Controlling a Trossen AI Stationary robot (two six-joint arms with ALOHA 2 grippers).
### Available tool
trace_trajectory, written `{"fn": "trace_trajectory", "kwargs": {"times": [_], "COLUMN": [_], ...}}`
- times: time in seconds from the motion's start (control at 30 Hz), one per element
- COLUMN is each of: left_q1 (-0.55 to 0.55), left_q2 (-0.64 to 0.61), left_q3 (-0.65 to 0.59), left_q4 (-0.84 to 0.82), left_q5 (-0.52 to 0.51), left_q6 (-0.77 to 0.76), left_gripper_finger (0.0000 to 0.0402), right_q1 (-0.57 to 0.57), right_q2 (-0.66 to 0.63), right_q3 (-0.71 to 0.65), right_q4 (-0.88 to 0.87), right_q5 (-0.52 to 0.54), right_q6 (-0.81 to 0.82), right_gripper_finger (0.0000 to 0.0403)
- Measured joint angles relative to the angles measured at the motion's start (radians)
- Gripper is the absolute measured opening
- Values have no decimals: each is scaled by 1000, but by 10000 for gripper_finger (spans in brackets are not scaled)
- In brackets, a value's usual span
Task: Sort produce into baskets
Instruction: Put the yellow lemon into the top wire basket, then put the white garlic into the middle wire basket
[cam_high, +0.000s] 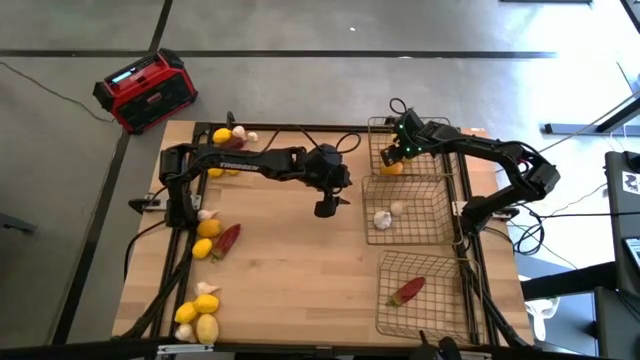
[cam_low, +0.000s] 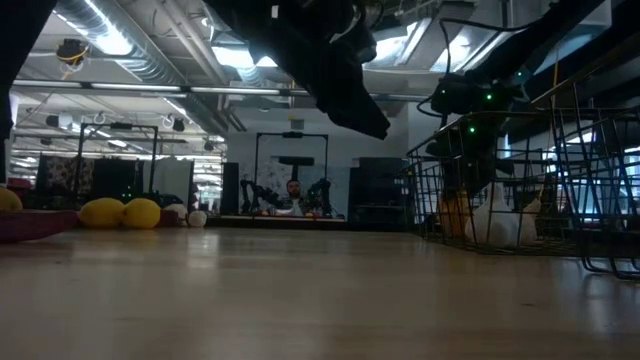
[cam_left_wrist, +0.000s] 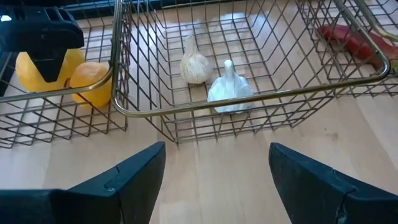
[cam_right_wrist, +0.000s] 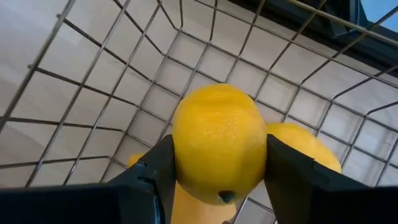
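Note:
Three wire baskets stand along the table's right side. My right gripper (cam_high: 393, 158) reaches down into the far basket (cam_high: 440, 135) and is shut on a yellow lemon (cam_right_wrist: 217, 140), with other lemons (cam_right_wrist: 305, 149) below it. Two garlic bulbs (cam_left_wrist: 196, 65) lie on the floor of the middle basket (cam_high: 430, 225). A red chili (cam_high: 407, 290) lies in the near basket (cam_high: 445, 310). My left gripper (cam_high: 328, 207) hangs open over the middle of the table, its fingers (cam_left_wrist: 124, 177) apart and facing the middle basket. My right gripper pinches the lemon's two opposite sides (cam_right_wrist: 180, 155) between its fingers (cam_right_wrist: 152, 177). The fingers come steeply from above into the far basket. The lemon sits just over the lemons lying there; whether it touches them I cannot tell.
Loose lemons, garlic and a red chili (cam_high: 227, 239) lie along the table's left side, at the far corner (cam_high: 228, 136), the middle (cam_high: 207, 229) and the near corner (cam_high: 197, 315). A red-and-black radio (cam_high: 145, 90) stands beyond the far left corner. Bare wood lies between the arms.

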Motion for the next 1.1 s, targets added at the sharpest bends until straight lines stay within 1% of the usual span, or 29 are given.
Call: {"fn": "trace_trajectory", "kwargs": {"times": [0.1,0.3,0.43,0.63,0.73,0.93,1.1], "left_q1": [0,0,0,0,0,0,1], "left_q2": [0,0,-1,-1,-1,-38,-119], "left_q3": [0,0,0,0,0,0,0], "left_q4": [0,0,0,0,6,-15,-102], "left_q5": [0,0,0,-1,-20,-87,-182], "left_q6": [0,-1,-1,-41,-53,-32,-27], "left_gripper_finger": [282,282,282,282,282,282,282], "right_q1": [0,0,0,0,0,3,78], "right_q2": [0,0,0,-6,-40,-183,-312], "right_q3": [0,0,0,0,0,0,0], "right_q4": [0,-1,4,9,6,6,8], "right_q5": [0,0,0,6,-5,-29,-36], "right_q6": [-1,-1,-6,-30,-43,-50,-55], "right_gripper_finger": [207,264,284,286,283,282,282]}}
